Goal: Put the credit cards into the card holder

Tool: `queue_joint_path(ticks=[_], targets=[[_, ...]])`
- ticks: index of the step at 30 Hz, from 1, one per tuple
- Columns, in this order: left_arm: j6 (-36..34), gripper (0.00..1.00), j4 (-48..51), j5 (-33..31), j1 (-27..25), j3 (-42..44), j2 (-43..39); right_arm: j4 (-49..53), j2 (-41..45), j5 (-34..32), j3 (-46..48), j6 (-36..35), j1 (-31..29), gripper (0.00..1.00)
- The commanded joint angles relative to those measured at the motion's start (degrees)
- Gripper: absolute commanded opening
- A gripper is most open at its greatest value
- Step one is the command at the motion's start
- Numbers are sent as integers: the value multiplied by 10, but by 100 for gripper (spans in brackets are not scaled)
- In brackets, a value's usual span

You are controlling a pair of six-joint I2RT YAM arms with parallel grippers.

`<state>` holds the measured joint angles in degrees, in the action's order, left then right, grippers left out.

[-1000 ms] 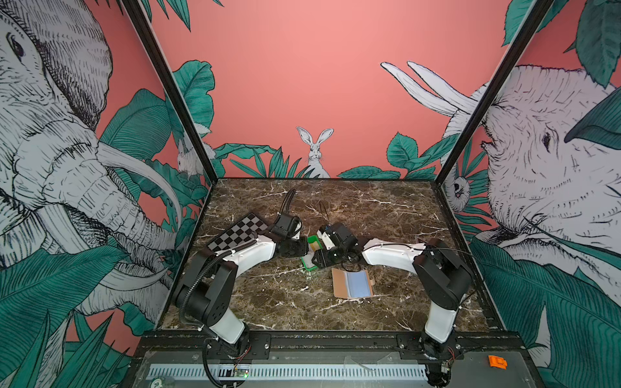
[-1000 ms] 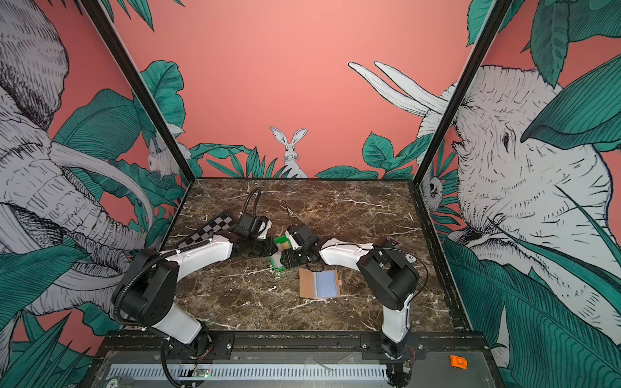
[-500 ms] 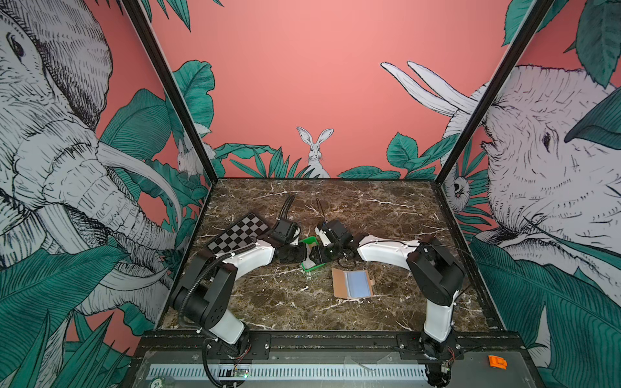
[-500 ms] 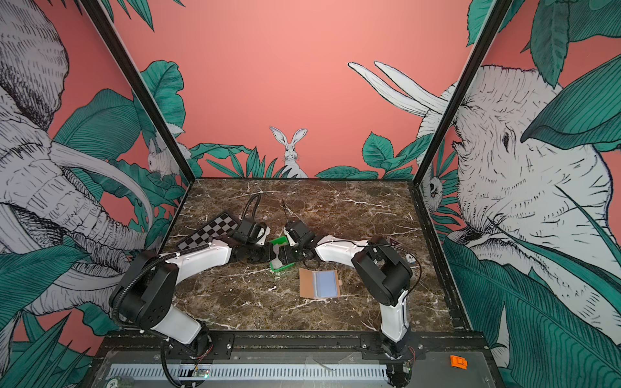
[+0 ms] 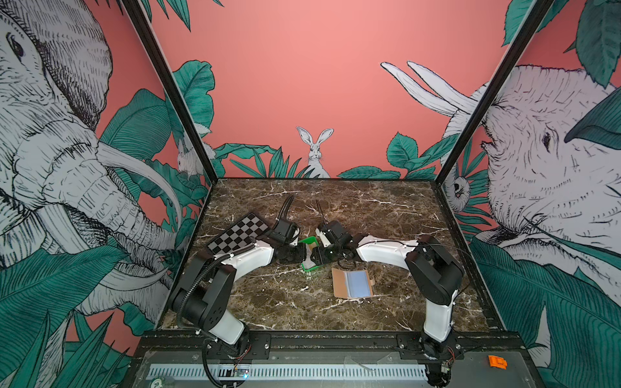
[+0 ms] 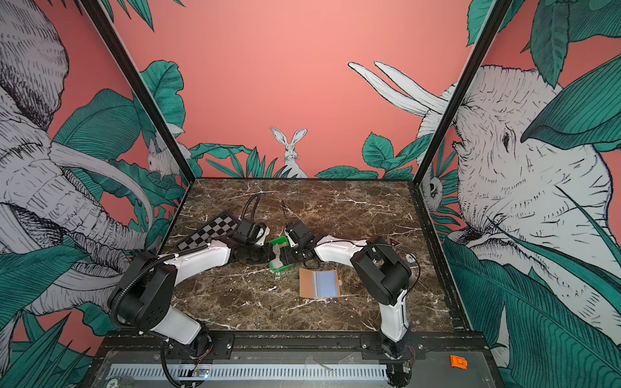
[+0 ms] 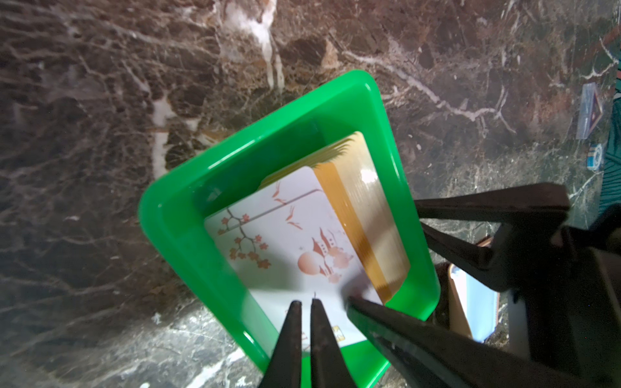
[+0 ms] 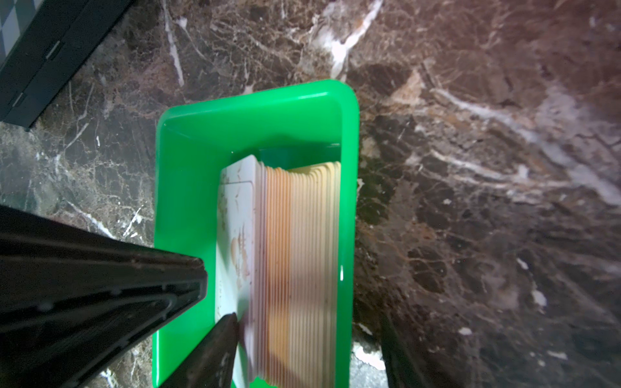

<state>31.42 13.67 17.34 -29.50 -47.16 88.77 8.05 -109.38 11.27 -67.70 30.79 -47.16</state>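
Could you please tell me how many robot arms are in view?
2. The left arm reaches in from the left of the table, the right arm from the right; both meet at the green tray. None seems hidden.

I count two arms on the worktop (image 5: 386, 208), each ending in one hand: the left hand (image 7: 305, 304) and the right hand (image 5: 311, 258). There is one green tray (image 7: 174, 215) between them. Inside it stands one stack of credit cards (image 8: 299, 255); I see dozens of edges packed together, too many and too blurred for an exact number. One white card with orange drawings (image 7: 285, 242) faces my left wrist camera. I count one card holder (image 5: 351, 283) lying open, one checkered board (image 5: 240, 233), and one small item (image 6: 401, 248) near the right arm's base.
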Motion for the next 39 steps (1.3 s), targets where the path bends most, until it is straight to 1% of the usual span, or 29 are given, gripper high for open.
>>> queue_joint_path(ticks=[1, 6, 13, 22, 25, 29, 34, 39], targets=[[-9, 10, 19, -2, -1, 0, -22, 8, 7, -28, -4, 7, 3, 66], [-12, 10, 19, -4, -1, 4, -21, 8, 18, -37, -3, 11, 11, 65], [-13, 10, 15, -5, -1, 8, -19, 6, 31, -30, -4, 9, 25, 64], [-13, 10, 15, -5, -1, 9, -18, 6, 37, -27, -6, 7, 30, 64], [-2, 17, -3, 5, -1, 9, -9, 7, 40, -23, -5, 5, 30, 64], [9, 18, -23, 16, -2, 8, 6, 5, 45, -20, 0, 5, 30, 64], [7, 16, -23, 17, -3, 4, 17, 1, 56, -16, 7, 6, 30, 64], [6, 15, -21, 17, -3, 4, 20, -4, 77, 3, 9, 9, 29, 64]])
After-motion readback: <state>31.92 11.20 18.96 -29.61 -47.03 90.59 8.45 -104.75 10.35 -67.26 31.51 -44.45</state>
